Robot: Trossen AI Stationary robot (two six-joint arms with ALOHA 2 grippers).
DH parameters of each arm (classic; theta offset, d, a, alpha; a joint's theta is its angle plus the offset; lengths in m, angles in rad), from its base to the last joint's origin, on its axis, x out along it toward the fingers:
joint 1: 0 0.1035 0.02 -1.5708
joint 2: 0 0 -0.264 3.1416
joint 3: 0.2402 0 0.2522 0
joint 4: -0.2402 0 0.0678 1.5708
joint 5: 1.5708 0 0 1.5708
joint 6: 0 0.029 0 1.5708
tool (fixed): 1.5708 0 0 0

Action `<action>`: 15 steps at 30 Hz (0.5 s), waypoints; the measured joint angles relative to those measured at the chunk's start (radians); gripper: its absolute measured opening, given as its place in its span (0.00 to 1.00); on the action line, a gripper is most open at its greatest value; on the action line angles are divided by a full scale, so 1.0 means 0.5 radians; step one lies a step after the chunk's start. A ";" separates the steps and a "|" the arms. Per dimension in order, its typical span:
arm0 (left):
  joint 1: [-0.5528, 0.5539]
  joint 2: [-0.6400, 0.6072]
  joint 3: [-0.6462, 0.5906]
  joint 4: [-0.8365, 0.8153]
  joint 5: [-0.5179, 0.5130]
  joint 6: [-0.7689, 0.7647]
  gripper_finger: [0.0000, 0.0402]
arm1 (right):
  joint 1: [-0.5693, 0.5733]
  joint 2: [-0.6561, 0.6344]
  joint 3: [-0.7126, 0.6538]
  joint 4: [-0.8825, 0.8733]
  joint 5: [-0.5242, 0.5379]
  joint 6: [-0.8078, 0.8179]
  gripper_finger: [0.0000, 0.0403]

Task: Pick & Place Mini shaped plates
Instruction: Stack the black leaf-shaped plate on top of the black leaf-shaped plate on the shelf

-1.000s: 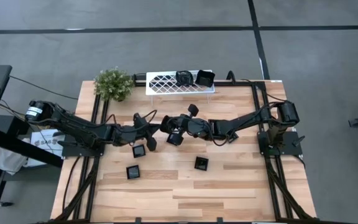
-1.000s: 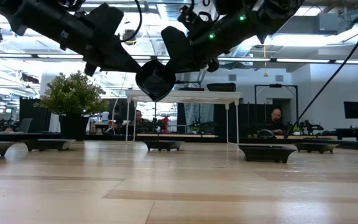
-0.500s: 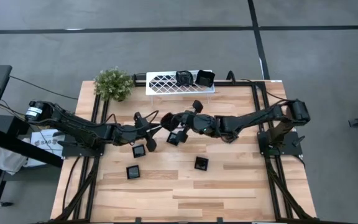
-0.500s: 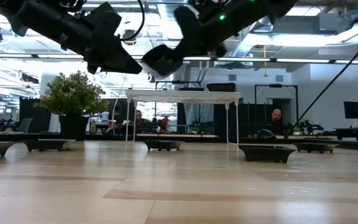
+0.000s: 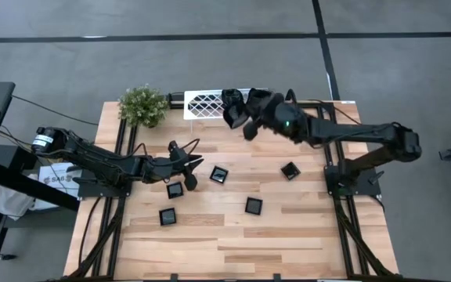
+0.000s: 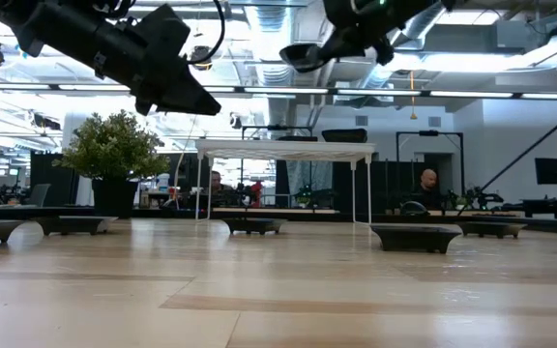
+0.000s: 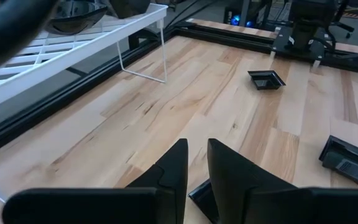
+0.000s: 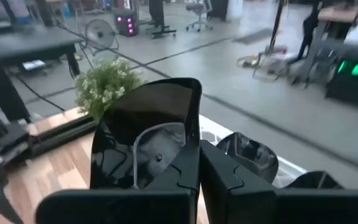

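The mini shaped plates are small glossy black dishes. Several lie flat on the wooden table (image 5: 233, 235), among them one (image 5: 219, 174), one (image 5: 254, 205) and one (image 5: 290, 170). Two sit on the white lattice rack (image 5: 206, 102) at the far edge; both of them (image 8: 247, 155) show in the right wrist view. My right gripper (image 5: 247, 119) hovers over the rack, shut on a square plate (image 8: 145, 134). My left gripper (image 5: 188, 168) hangs mid-table above a plate (image 5: 174, 189). Its fingers (image 7: 229, 171) stand almost together and hold nothing. My right gripper pinches the square plate by one side rim (image 8: 191, 134) between its two fingers, one finger (image 8: 182, 177) on the hollow side and one outside. The plate (image 6: 303, 55) is lifted clear, high above the table at the rack.
A potted plant (image 5: 143, 106) stands at the far left corner beside the rack. Black frame rails (image 5: 327, 157) run along both table sides. Bare wood lies toward the near edge. People sit in the room behind (image 6: 431, 184).
My right gripper, still shut on the plate, has risen from beside my left gripper at mid-table and swung toward the far edge, ending over the rack. The plate has gone up with it. A plate on the table's right part has come into sight.
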 joint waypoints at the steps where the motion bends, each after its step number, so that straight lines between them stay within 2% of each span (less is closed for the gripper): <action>1: 0.000 0.000 0.000 0.005 0.000 -0.001 0.16 | -0.073 0.008 0.000 0.002 -0.096 0.052 0.00; 4: 0.000 0.000 0.000 0.010 0.000 -0.001 0.16 | -0.290 0.090 0.022 0.001 -0.395 0.129 0.00; 8: 0.000 0.000 0.000 0.019 0.000 -0.001 0.16 | -0.547 0.272 0.227 -0.127 -0.755 0.135 0.00; 15: 0.000 0.000 0.000 0.031 0.000 -0.001 0.16 | -0.767 0.675 0.753 -0.419 -1.086 0.075 0.00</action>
